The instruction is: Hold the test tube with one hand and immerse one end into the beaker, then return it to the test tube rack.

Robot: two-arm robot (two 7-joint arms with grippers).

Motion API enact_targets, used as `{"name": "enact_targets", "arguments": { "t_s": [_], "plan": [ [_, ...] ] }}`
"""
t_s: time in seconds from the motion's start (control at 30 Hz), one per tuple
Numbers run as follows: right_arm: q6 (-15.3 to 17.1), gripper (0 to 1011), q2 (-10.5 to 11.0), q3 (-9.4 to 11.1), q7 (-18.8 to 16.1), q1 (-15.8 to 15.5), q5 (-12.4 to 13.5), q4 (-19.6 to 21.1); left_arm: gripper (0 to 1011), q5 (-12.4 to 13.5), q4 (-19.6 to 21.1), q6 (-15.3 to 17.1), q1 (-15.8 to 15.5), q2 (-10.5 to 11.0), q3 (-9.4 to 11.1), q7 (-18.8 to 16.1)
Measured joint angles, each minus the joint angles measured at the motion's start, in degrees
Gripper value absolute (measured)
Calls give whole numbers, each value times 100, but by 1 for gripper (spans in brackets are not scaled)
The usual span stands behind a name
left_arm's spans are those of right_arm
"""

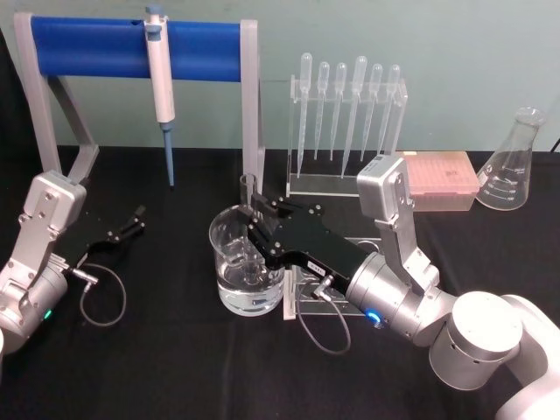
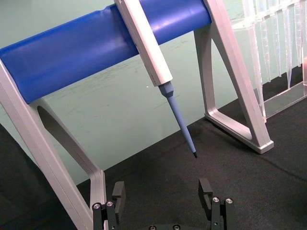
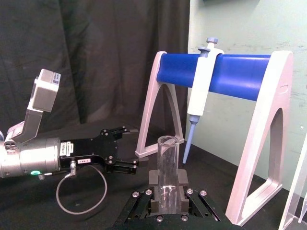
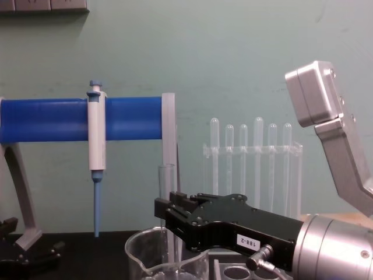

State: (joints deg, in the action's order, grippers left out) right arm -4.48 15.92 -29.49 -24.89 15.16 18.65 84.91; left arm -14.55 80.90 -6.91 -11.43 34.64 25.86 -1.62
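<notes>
Dipping step: the right hand [image 1: 255,217] clamps the upright test tube [image 1: 248,187], bottom end in the beaker [image 1: 220,241] beneath it; next, lift clear toward the rack [image 4: 231,270] under its wrist; the left hand [image 1: 133,223] rests open.

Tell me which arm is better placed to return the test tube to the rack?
Right. Its gripper is shut on the test tube, upright in the beaker; the left gripper sits open, far to the left.

A table [image 1: 175,376] covered with black cloth is taken as the reference. Directly behind the table, a pale green wall [image 1: 420,35] is seen, evenly lit. Beyond the table's left end, a black curtain [image 3: 96,57] is hung against the wall. High above the table, grey panels [image 4: 44,4] are mounted on the wall.
</notes>
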Motion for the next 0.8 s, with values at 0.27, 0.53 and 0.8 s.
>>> {"name": "enact_targets", "arguments": {
  "t_s": [0.27,0.53,0.8],
  "plan": [
    [0,222,0,0,0,0,0,0,1000,0,0,0,0,0,0,0],
    [0,222,0,0,0,0,0,0,1000,0,0,0,0,0,0,0],
    [0,222,0,0,0,0,0,0,1000,0,0,0,0,0,0,0]
  ]
}}
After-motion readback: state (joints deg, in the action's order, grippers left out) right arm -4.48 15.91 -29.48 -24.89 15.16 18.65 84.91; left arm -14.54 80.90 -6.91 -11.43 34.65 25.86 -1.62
